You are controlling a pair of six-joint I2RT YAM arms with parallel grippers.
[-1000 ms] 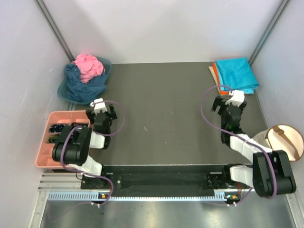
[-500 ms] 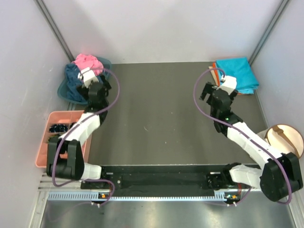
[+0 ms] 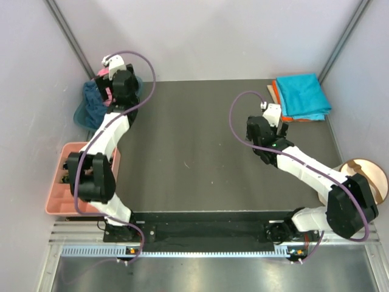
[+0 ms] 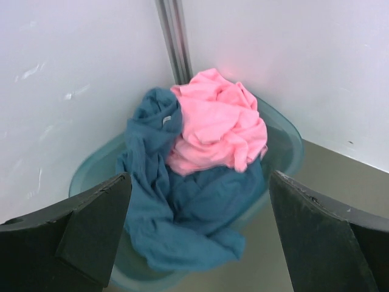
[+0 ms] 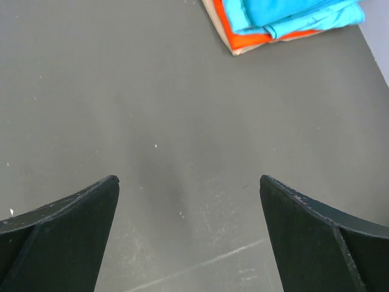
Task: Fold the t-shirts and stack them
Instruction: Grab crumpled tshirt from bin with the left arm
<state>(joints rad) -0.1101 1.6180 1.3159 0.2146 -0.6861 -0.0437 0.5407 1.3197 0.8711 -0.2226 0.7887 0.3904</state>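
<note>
A crumpled bright pink t-shirt [image 4: 219,125] lies on a rumpled dark blue t-shirt [image 4: 182,207] in the teal basin [image 4: 285,131] at the table's back left corner. My left gripper [image 4: 199,182] hovers open just in front of and above that heap, holding nothing; from above it [image 3: 119,90] covers most of the pink t-shirt [image 3: 102,78]. A folded turquoise t-shirt [image 3: 302,94] rests on a folded orange t-shirt [image 5: 249,39] at the back right. My right gripper [image 5: 188,179] is open over bare mat, near-left of that stack [image 3: 258,131].
A salmon compartment tray [image 3: 58,194] sits off the mat's left edge near my left base. A tan round object [image 3: 364,182] stands off the right edge. A beige sheet [image 5: 217,24] lies under the folded stack. Walls close in on the left, back and right.
My left arm has swung from beside the tray out to the back left corner over the basin. My right arm has moved left, away from the folded stack. Both grippers stayed open.
</note>
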